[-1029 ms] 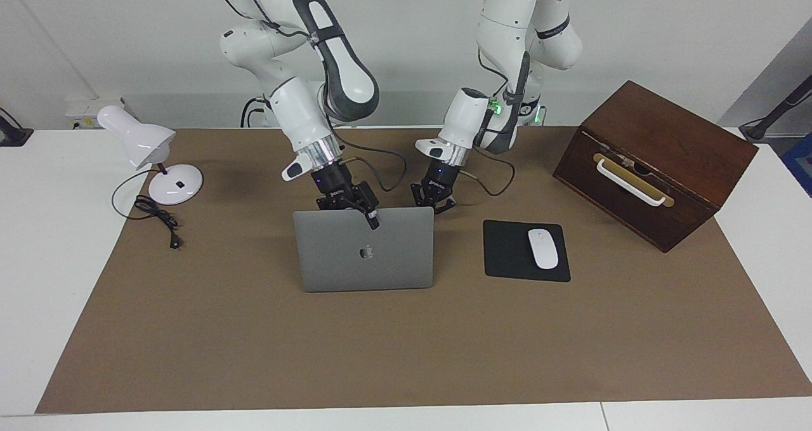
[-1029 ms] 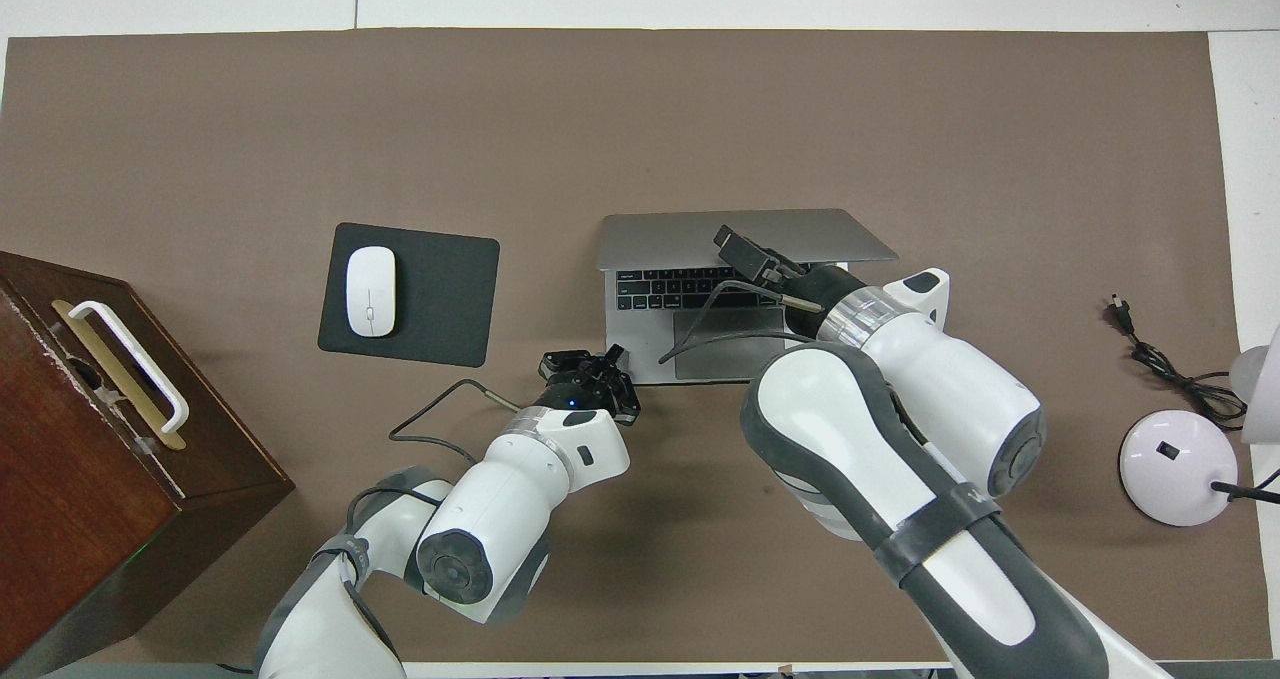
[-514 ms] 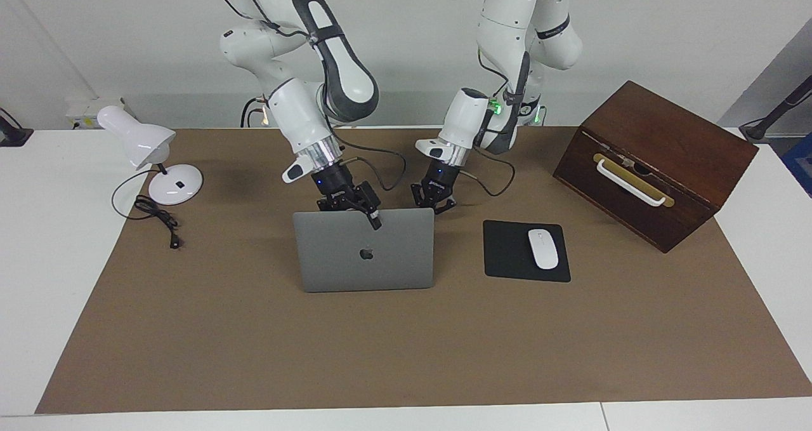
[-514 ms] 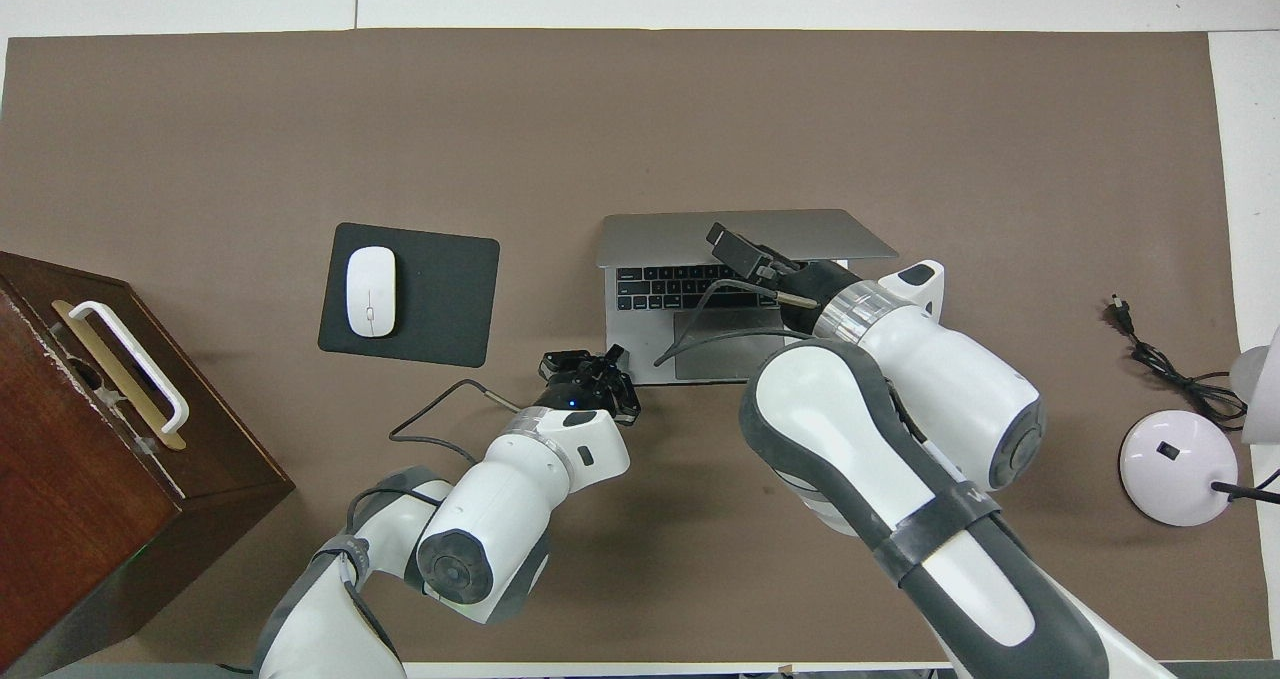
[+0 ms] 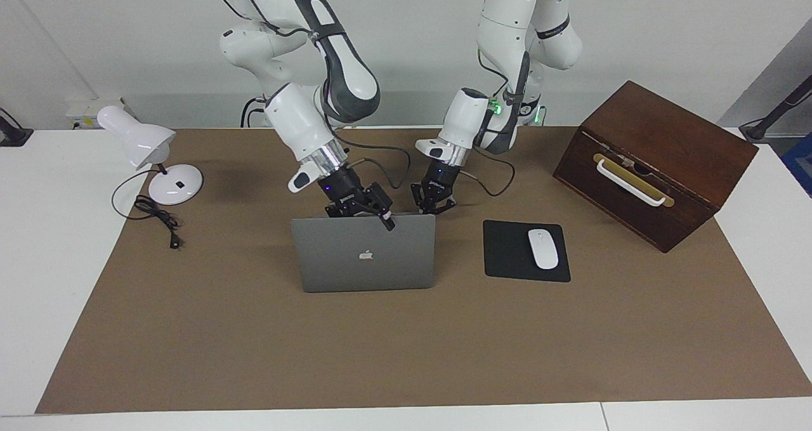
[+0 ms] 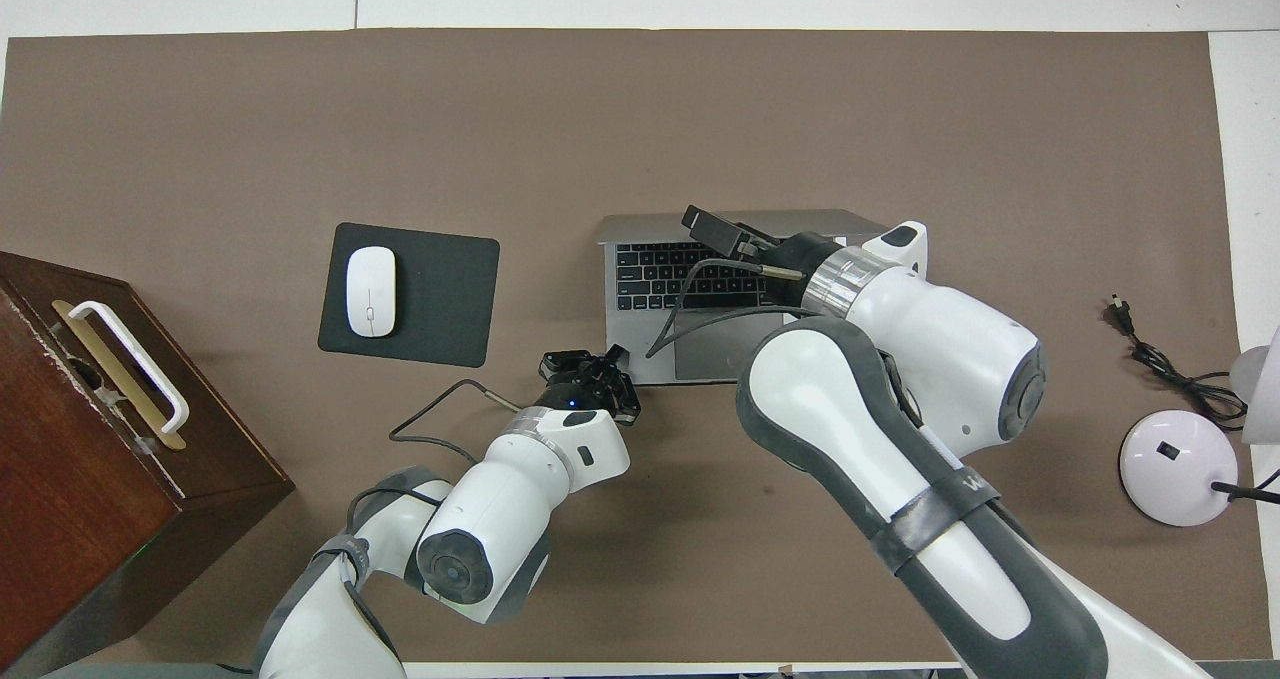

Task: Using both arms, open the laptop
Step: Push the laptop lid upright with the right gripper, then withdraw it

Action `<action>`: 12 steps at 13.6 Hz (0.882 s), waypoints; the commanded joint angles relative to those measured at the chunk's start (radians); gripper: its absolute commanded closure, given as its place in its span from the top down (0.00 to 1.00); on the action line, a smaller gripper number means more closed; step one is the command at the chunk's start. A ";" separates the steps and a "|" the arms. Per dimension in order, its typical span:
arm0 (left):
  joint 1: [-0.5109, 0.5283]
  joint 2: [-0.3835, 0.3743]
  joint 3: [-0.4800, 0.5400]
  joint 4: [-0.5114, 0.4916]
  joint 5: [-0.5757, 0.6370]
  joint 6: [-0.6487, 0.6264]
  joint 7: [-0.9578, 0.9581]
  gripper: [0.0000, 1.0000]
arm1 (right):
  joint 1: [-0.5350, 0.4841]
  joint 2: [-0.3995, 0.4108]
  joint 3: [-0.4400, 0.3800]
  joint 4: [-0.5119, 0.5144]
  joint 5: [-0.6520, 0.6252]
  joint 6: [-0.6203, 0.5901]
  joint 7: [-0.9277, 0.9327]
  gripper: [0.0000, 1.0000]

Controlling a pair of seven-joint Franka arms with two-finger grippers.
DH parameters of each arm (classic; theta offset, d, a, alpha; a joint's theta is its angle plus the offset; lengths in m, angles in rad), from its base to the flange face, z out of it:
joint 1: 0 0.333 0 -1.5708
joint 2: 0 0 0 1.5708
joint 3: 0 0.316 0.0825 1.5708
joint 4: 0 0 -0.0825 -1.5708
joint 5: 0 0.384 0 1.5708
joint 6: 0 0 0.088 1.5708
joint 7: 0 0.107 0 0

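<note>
The silver-grey laptop [image 5: 365, 256] stands open on the brown mat, its lid with the apple logo turned away from the robots. In the overhead view its keyboard [image 6: 650, 274] shows. My right gripper [image 5: 384, 218] is at the lid's top edge, wide open, with one black finger lying over the lid's outer face. From overhead, the right gripper [image 6: 715, 229] covers part of the lid's rim. My left gripper [image 5: 433, 205] is shut, and its tips rest down by the base's corner nearest the robots. That corner is the one toward the left arm's end, as seen at the left gripper [image 6: 592, 367].
A black mouse pad [image 5: 507, 253] with a white mouse [image 5: 543, 248] lies beside the laptop toward the left arm's end. A brown wooden box [image 5: 653, 164] with a white handle stands past it. A white desk lamp [image 5: 158, 164] and its black cable [image 5: 158, 218] sit at the right arm's end.
The right gripper has pushed the lid's top edge away from the robots, so the lid stands more upright and more keyboard shows. The left gripper has stayed put.
</note>
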 commanded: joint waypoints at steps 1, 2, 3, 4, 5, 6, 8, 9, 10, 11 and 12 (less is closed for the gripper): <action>-0.014 0.065 0.009 0.030 0.005 0.008 -0.005 0.00 | -0.054 0.034 0.006 0.081 -0.208 -0.068 0.143 1.00; -0.014 0.065 0.009 0.030 0.006 0.008 -0.005 0.00 | -0.071 0.041 0.006 0.102 -0.230 -0.105 0.147 1.00; -0.014 0.065 0.009 0.030 0.006 0.007 -0.005 0.00 | -0.080 0.050 0.003 0.128 -0.236 -0.152 0.147 1.00; -0.014 0.065 0.009 0.028 0.006 0.008 -0.005 0.00 | -0.094 0.054 0.002 0.148 -0.259 -0.182 0.147 1.00; -0.012 0.065 0.009 0.028 0.006 0.008 -0.005 0.00 | -0.109 0.056 0.003 0.160 -0.292 -0.206 0.150 1.00; -0.012 0.065 0.009 0.030 0.006 0.007 -0.005 0.00 | -0.121 0.059 0.003 0.177 -0.317 -0.243 0.161 1.00; -0.012 0.065 0.009 0.030 0.006 0.007 -0.005 0.00 | -0.132 0.067 0.001 0.216 -0.362 -0.297 0.190 1.00; -0.011 0.065 0.009 0.030 0.006 0.007 -0.005 0.00 | -0.138 0.070 0.001 0.228 -0.389 -0.320 0.203 1.00; -0.011 0.065 0.009 0.030 0.006 0.007 -0.005 0.00 | -0.147 0.076 0.003 0.249 -0.418 -0.346 0.216 1.00; -0.011 0.065 0.009 0.030 0.006 0.007 -0.005 0.00 | -0.155 0.085 0.002 0.271 -0.443 -0.369 0.226 1.00; -0.011 0.065 0.009 0.030 0.006 0.007 -0.005 0.00 | -0.161 0.088 0.001 0.283 -0.466 -0.390 0.227 1.00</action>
